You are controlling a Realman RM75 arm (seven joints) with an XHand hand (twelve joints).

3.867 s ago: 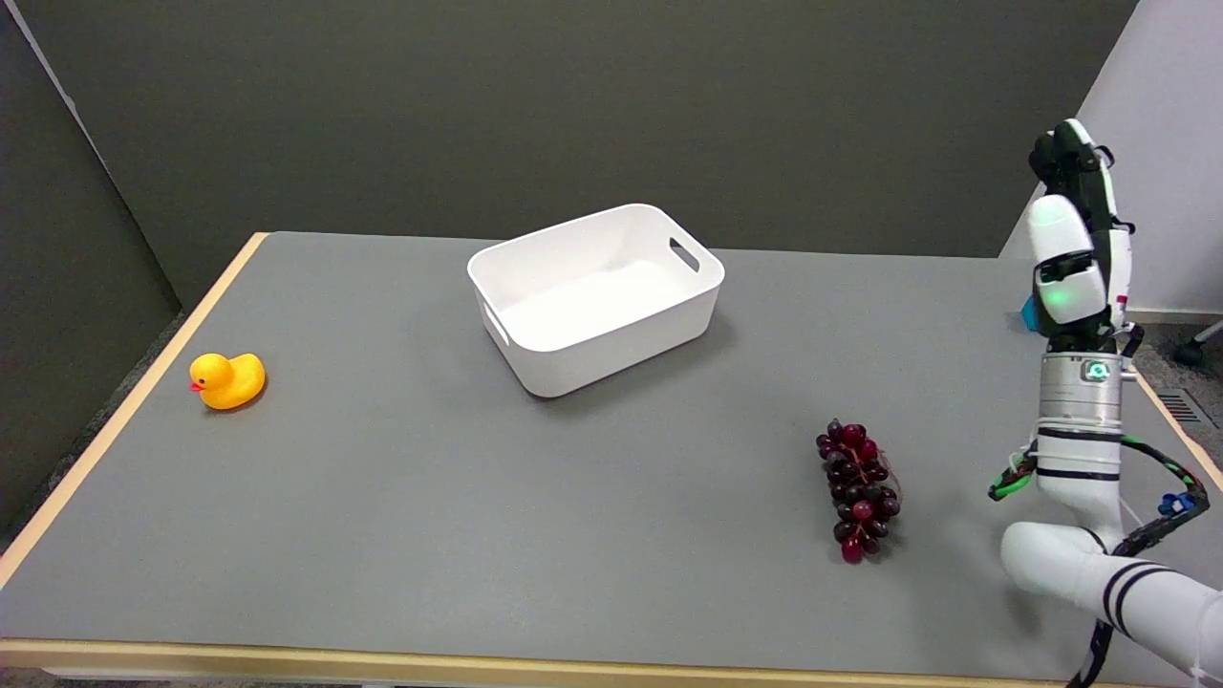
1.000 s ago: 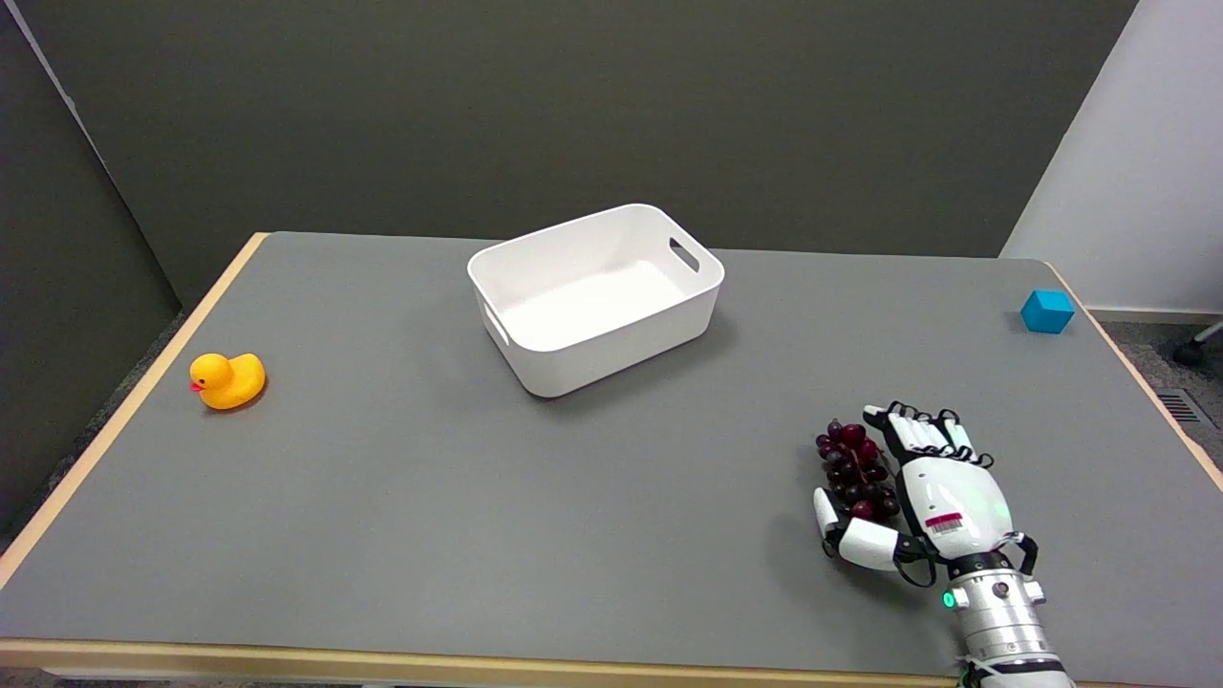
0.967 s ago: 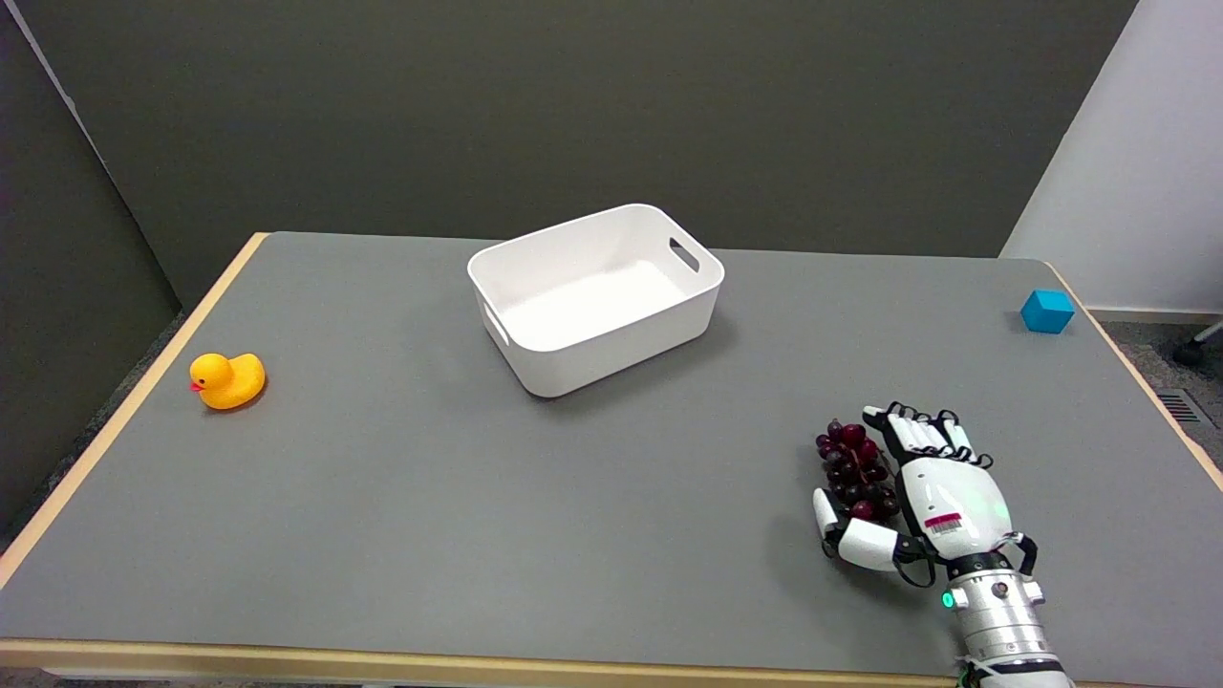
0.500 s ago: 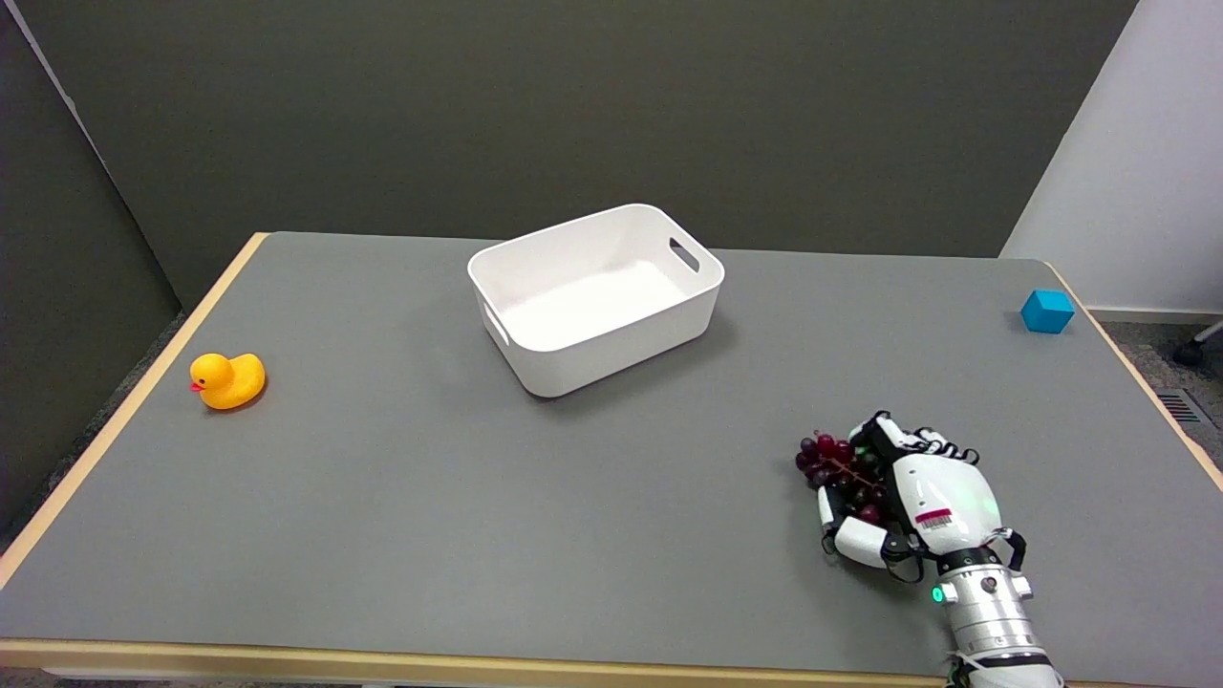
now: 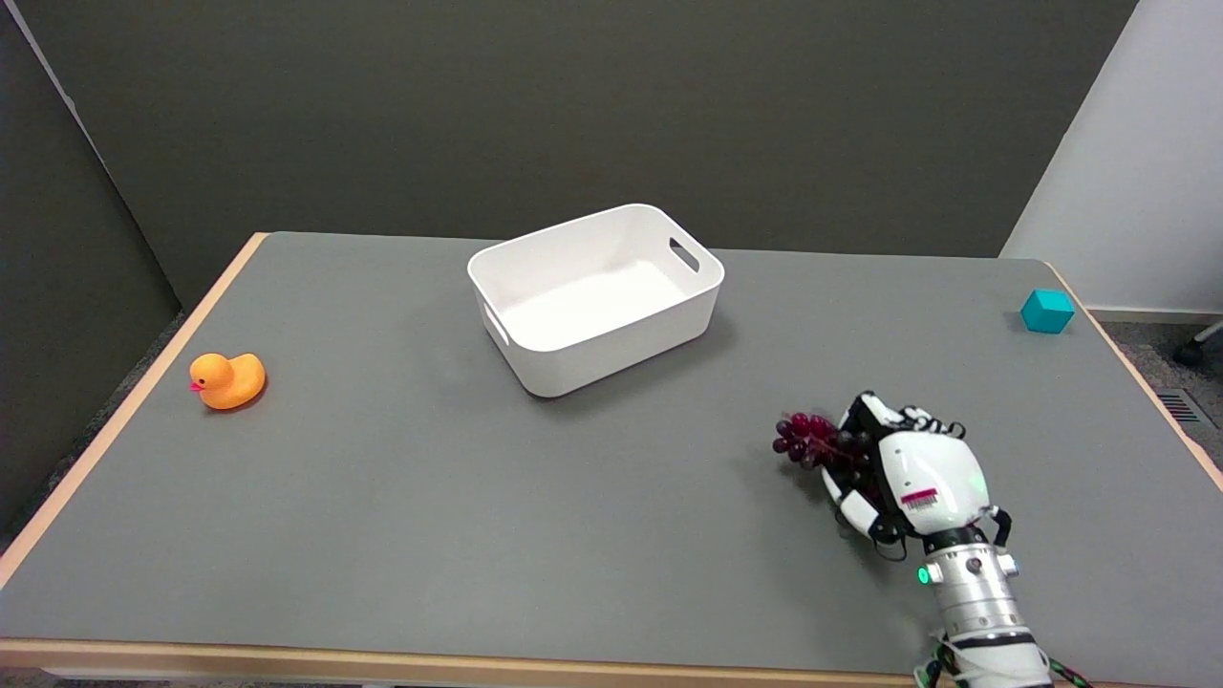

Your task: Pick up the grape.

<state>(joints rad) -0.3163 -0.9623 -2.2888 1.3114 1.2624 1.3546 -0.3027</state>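
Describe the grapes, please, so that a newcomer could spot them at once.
On the grey table, look right of the white tub, toward the near edge. There the right hand holds the grapes, the only dark purple, knobbly cluster.

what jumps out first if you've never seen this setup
The robot hand at the table's near right, gripping a bunch of dark red grapes that sticks out to its left. Next, the white bin in the middle toward the back, then the yellow duck at the left edge.

white bin (image 5: 611,250) mid-table (image 5: 382,497); orange duck (image 5: 227,379) far left (upright); blue cube (image 5: 1046,311) far right.
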